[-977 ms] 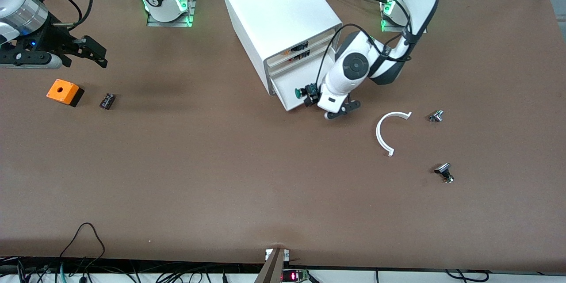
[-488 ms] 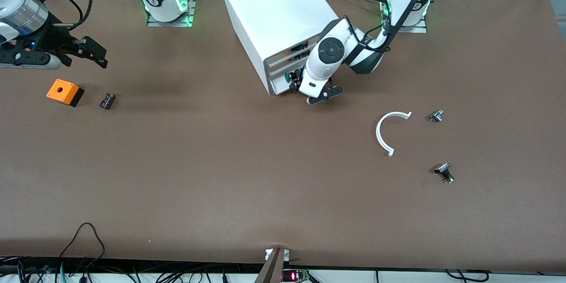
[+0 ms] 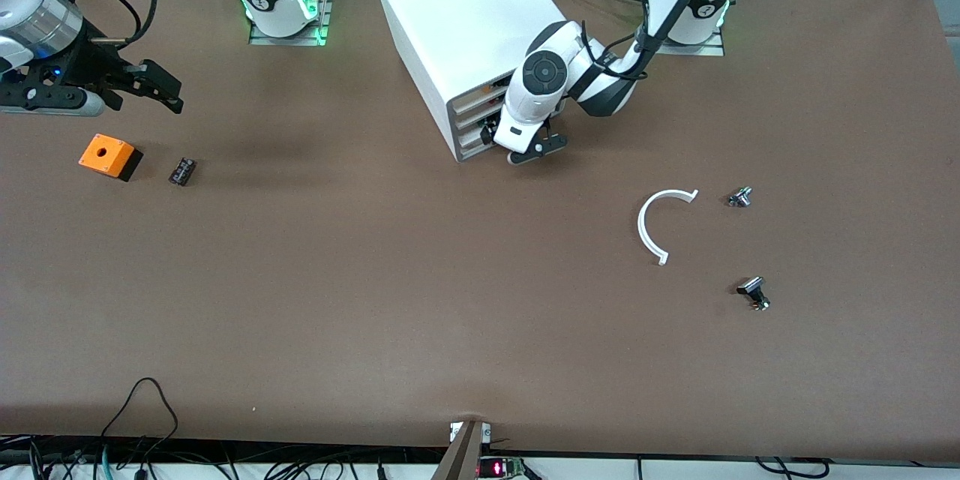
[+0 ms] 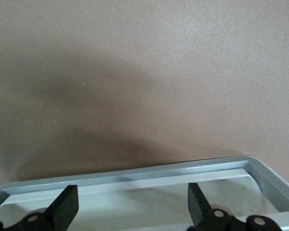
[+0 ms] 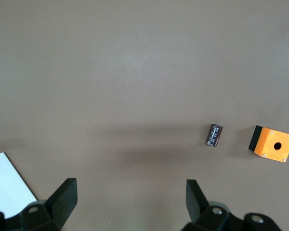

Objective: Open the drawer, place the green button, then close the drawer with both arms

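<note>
The white cabinet (image 3: 465,22) stands toward the robots' side of the table. Its lowest drawer (image 3: 478,151) is pushed in almost flush. My left gripper (image 3: 492,136) is at the drawer's front, open and empty. In the left wrist view the gripper (image 4: 131,202) is over the drawer's grey-white front rim (image 4: 135,172), with a strip of bare tray between its fingers. The button is hidden. My right gripper (image 3: 142,86) waits open over the table at the right arm's end; in the right wrist view it (image 5: 130,197) holds nothing.
An orange box with a hole (image 3: 109,156) (image 5: 273,144) and a small dark part (image 3: 182,171) (image 5: 214,134) lie below the right gripper. A white curved strip (image 3: 654,223) and two silver-black knobs (image 3: 739,197) (image 3: 754,292) lie toward the left arm's end.
My left gripper moved toward the cabinet, and the lowest drawer slid in with it. The green-capped button in the drawer went out of sight. The right arm stayed still.
</note>
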Robot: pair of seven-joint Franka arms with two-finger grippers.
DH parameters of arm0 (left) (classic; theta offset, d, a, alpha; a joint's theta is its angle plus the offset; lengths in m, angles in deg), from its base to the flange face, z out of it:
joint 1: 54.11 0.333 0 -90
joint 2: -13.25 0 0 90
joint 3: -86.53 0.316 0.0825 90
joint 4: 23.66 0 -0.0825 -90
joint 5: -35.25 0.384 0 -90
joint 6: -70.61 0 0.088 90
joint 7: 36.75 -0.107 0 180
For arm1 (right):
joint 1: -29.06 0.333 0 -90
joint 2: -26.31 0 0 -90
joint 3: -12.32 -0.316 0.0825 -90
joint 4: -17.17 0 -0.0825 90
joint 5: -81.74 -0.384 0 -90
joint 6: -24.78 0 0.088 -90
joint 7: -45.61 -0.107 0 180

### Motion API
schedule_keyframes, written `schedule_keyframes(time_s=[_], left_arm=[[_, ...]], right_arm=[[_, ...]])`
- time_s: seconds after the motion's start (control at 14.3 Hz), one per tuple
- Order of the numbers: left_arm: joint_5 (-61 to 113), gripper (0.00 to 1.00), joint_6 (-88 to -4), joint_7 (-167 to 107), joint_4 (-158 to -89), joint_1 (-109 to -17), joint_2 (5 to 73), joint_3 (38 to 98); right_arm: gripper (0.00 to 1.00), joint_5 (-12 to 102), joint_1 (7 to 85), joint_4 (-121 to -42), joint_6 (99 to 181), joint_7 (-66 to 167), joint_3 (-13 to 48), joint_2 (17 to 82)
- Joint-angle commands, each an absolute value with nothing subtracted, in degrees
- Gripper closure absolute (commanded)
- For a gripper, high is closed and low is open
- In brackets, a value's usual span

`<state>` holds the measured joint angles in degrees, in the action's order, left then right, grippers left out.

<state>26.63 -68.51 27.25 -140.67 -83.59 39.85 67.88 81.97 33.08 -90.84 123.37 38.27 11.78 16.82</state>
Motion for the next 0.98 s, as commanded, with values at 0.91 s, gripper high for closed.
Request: schedule_keyframes(time_s=[0.91], left_arm=[[35.7,0.0,-38.3,13.2,-123.8,-70.9,35.0,68.4]], right_arm=[[0.0,82.3,33.4,-87.5,123.0,37.1,11.6,17.9]])
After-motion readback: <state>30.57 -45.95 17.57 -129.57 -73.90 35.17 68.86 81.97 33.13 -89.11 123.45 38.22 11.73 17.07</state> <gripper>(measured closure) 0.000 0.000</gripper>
